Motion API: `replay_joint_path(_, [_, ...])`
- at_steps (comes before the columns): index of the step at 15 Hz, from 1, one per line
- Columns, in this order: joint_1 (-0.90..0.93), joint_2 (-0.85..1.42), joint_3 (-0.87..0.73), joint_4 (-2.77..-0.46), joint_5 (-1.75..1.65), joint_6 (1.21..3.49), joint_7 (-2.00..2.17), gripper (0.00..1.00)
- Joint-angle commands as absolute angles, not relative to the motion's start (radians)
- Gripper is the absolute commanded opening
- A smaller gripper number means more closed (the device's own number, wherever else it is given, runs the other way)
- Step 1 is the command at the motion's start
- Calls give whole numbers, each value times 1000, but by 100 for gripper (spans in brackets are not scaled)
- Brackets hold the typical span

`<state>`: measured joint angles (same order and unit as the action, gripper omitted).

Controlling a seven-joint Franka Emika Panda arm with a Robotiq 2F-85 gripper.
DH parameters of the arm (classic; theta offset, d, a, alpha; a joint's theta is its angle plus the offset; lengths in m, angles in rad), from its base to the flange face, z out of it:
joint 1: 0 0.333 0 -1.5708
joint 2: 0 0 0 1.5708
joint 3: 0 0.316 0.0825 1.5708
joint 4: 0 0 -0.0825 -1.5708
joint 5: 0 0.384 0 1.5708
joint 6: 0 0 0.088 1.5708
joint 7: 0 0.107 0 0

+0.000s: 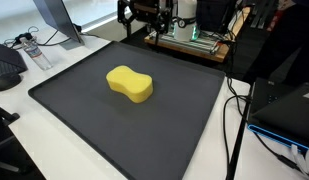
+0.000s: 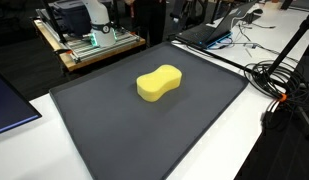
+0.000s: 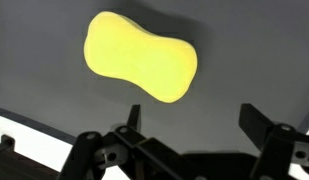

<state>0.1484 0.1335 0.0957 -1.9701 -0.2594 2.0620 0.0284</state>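
A yellow peanut-shaped sponge [image 1: 130, 84] [image 2: 160, 82] lies flat near the middle of a dark grey mat [image 1: 84, 120] [image 2: 114, 135]. In the wrist view the sponge [image 3: 140, 56] fills the upper middle, with the mat [image 3: 54, 95] around it. My gripper [image 3: 194, 120] comes in from the bottom edge, open, with only bare mat between its two black fingers [image 3: 256, 122]. It hangs above the mat, apart from the sponge, on the mat's far side. In an exterior view the white arm [image 1: 144, 18] stands at the mat's back edge.
A wooden cart with electronics [image 1: 189, 40] [image 2: 89, 40] stands behind the mat. A water bottle [image 1: 32, 50] and a monitor stand [image 1: 59, 22] sit on the white table. Cables [image 1: 234, 120] [image 2: 279, 80] and laptops [image 2: 219, 30] lie beside the mat.
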Motion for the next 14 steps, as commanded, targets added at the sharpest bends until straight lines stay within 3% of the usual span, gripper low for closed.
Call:
replay_joint_path(1, [139, 271, 104, -1821, -242, 2019, -93, 100])
replay_joint_path(6, [129, 316, 97, -1864, -239, 2174, -107, 100])
replay_joint_path(14, [120, 307, 64, -2150, -255, 2622, -35, 100])
